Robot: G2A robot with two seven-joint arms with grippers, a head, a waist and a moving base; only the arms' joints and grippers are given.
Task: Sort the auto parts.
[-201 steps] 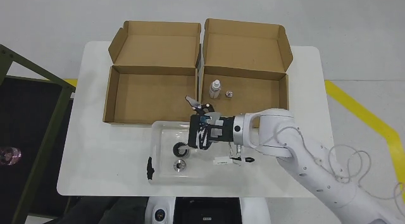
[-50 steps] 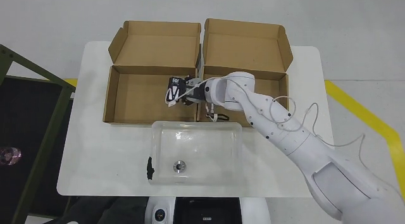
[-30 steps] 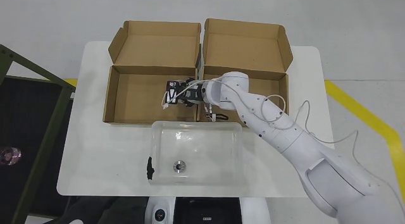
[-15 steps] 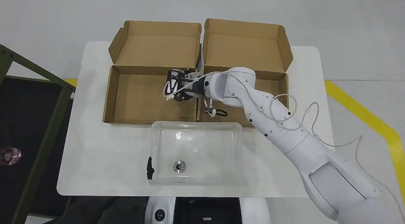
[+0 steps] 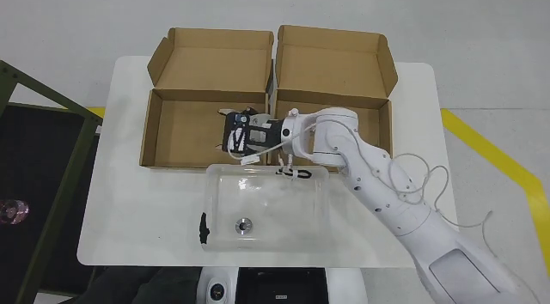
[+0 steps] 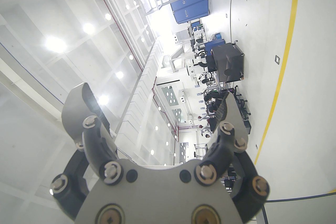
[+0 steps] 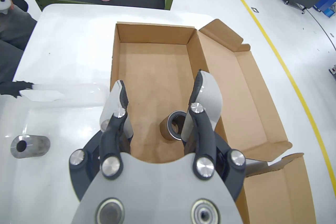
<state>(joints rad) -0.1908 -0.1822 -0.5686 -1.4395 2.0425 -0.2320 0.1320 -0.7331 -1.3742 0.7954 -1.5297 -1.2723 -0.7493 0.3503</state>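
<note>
half parted, right end effector (image 7: 160, 82) hangs over squat ring (image 7: 173, 129) (cardboard box (image 7: 155, 36)).

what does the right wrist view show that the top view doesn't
Right wrist view: a dark ring part lying on the floor of the left box, seen between the right gripper's open fingers. Top view: the right box with its open lid; over the left box the gripper covers the ring. Both: the metal cylinder in the clear tray.
</note>
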